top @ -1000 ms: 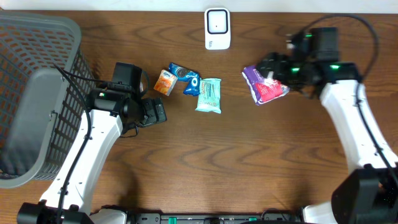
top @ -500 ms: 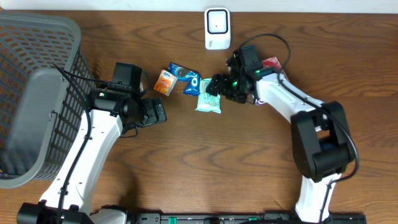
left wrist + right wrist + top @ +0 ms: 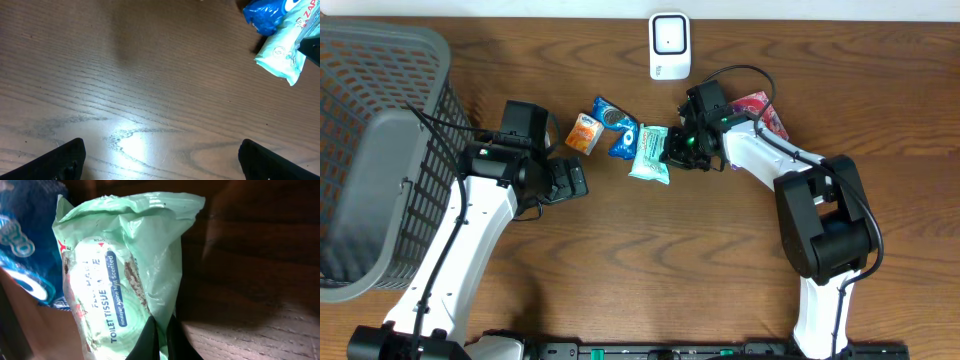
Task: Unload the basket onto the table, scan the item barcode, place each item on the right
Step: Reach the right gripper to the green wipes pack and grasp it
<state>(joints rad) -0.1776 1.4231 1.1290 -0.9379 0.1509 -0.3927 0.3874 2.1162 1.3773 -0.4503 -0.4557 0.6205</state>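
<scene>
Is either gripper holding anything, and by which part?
The right gripper pinches the tissue pack by the edge of its wrapper; the left gripper is open and empty.

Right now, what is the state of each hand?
Left hand: open, holding nothing.
Right hand: closed on the edge of the green tissue pack.

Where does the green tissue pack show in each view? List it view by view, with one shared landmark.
Overhead: green tissue pack at picture centre, below the white scanner.
Left wrist: top right corner.
Right wrist: fills the centre-left.
Shared landmark: the blue cookie packet beside it in all three.
</scene>
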